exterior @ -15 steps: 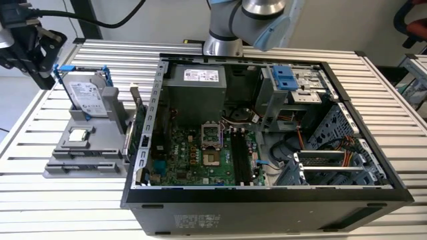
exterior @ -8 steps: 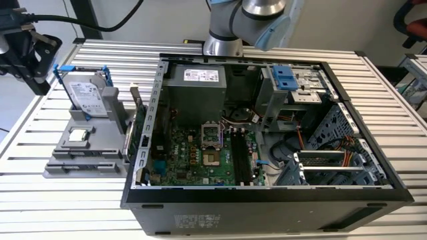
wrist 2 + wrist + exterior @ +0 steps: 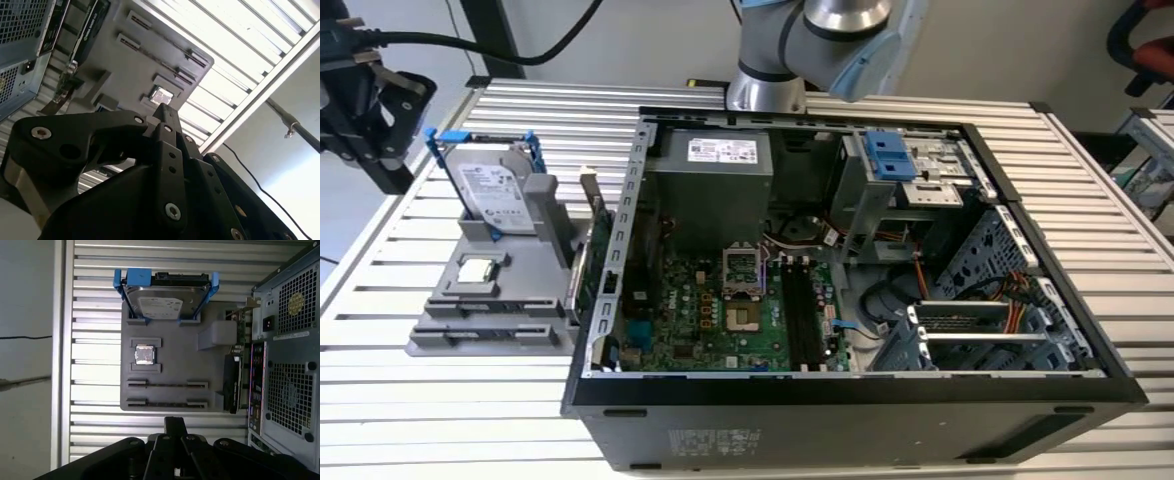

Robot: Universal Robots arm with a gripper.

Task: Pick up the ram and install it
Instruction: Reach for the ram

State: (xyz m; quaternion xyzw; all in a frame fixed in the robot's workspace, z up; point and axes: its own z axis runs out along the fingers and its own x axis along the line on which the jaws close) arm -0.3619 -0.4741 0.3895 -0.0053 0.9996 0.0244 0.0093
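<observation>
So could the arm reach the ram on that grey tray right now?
Probably yes. The ram sits in a slot of the tray with nothing over it, and the tool hangs close by the tray with only open air between them.

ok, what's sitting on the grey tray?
On the tray: a hard drive, a silver chip, a card on edge, and ram in two slots, mostly hidden inside them.

The gripper (image 3: 175, 421) has its black fingers (image 3: 166, 117) pressed together with nothing between them. Its linkage bars (image 3: 75, 137) fan out behind the fingertips. The arm (image 3: 847, 35) stands well apart from them.
</observation>
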